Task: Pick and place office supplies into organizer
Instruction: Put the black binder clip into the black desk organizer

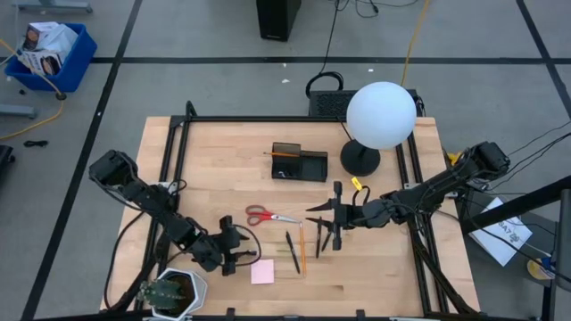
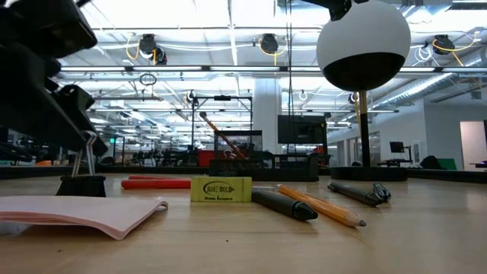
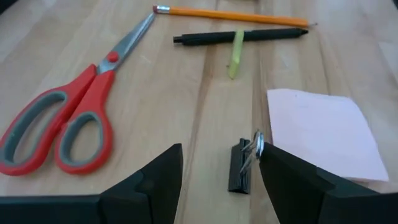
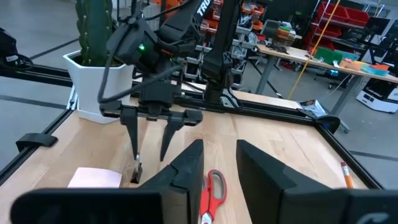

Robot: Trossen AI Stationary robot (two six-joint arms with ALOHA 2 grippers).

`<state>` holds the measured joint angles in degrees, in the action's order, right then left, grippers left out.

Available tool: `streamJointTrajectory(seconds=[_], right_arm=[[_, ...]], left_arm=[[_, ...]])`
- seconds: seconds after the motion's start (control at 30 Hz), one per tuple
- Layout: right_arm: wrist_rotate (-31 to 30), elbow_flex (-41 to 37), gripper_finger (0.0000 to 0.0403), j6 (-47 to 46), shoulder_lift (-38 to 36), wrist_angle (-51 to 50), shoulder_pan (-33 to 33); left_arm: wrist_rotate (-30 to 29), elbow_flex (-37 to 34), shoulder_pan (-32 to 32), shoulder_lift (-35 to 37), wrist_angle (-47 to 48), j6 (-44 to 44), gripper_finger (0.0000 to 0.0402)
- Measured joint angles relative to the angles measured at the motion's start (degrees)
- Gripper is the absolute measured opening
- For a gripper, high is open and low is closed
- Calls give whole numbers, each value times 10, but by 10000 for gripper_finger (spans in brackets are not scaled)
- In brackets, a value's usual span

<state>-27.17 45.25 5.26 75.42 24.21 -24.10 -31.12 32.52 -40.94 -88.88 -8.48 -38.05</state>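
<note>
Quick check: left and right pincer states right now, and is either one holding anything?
Left pincer: open, fingers straddling the small black binder clip beside the pink sticky-note pad, not gripping it.
Right pincer: open, holding nothing.

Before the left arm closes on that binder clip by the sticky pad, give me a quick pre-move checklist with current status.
1. Left gripper open: ok, fingers spread.
2. Binder clip between the fingers: ok, though it sits nearer one finger than the other.
3. Pink sticky pad clear of the grip: cannot tell; its edge lies close beside one finger.
4. Scissors out of the way: ok, off to the other side.
5. Right gripper clear: ok, over the pens mid-table, apart from the left arm.
6. Organizer reachable: ok, at the table's far side.
</note>
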Motion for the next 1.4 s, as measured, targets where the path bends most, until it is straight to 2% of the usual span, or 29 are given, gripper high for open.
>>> streamJointTrajectory(seconds=[0.4, 0.6, 0.77, 0.87, 1.17, 1.4], right_arm=[[0, 0, 89, 0, 0, 0, 0], [0, 0, 89, 0, 0, -1, 0], [0, 0, 89, 0, 0, 0, 0], [0, 0, 89, 0, 0, -1, 0], [0, 0, 89, -1, 0, -1, 0], [0, 0, 89, -1, 0, -2, 0]], left_arm=[[11, -7, 7, -2, -28, 2, 213], [37, -6, 20, -52, -86, 13, 213], [51, -7, 26, -75, -92, 2, 210], [52, -7, 24, -75, -98, 5, 190], [52, -7, 23, -75, -130, 32, 82], [52, -7, 24, -75, -129, 37, 30]])
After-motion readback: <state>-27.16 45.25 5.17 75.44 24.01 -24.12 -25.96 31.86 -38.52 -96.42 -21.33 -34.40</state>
